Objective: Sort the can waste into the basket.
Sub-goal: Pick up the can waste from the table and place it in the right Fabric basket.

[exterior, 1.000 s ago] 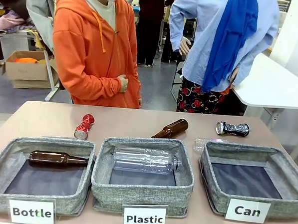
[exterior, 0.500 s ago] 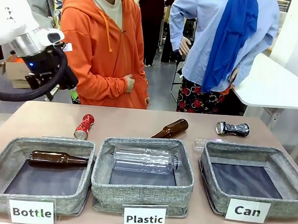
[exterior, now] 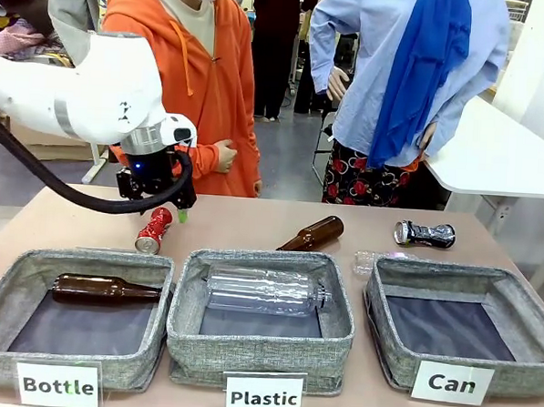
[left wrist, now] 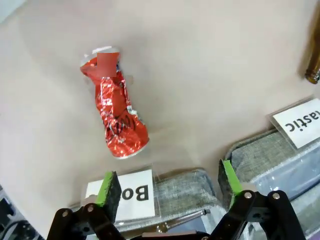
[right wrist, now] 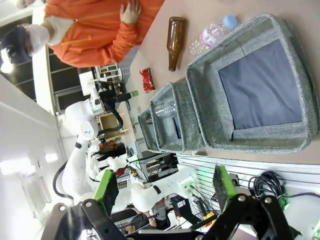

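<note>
I'm on the approach to the first piece: my left end effector [exterior: 168,211] hovers, jaws wide and empty, over the crushed red metal can [exterior: 153,230] lying on the tan bench [exterior: 253,216] behind the grey fabric bin labelled "Bottle" [exterior: 87,257], though my height above it is hard to judge. Next I must descend, straddle its narrow middle, clench, and carry it to the grey woven-fabric basket labelled "Can" [exterior: 514,378]. The crushed black-and-silver can [exterior: 425,234] lies behind that basket; my right end effector [right wrist: 164,182] is released.
</note>
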Motion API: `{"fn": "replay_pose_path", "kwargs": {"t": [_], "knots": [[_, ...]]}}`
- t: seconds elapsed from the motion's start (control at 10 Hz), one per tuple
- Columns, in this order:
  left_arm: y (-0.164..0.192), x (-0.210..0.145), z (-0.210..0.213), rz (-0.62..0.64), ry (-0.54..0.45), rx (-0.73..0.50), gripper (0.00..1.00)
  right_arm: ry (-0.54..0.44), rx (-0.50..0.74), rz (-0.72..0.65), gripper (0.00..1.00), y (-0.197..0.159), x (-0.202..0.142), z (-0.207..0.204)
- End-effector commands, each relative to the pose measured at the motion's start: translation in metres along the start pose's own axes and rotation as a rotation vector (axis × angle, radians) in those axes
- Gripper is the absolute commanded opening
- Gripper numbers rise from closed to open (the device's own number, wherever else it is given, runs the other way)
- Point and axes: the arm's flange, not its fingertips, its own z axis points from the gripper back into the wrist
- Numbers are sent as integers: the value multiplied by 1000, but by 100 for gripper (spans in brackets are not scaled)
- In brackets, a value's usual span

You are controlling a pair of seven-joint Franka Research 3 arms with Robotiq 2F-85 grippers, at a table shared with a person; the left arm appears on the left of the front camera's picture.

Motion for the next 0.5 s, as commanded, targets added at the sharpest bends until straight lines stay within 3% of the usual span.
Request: {"fn": "replay_pose_path", "kwargs": {"t": [0.0,0.4], "knots": [[13,0,15,10,1,-13,100,1,10,23,100,-1,-1,2],[36,6,-49,51,9,-22,100,1,10,23,100,-1,-1,2]]}}
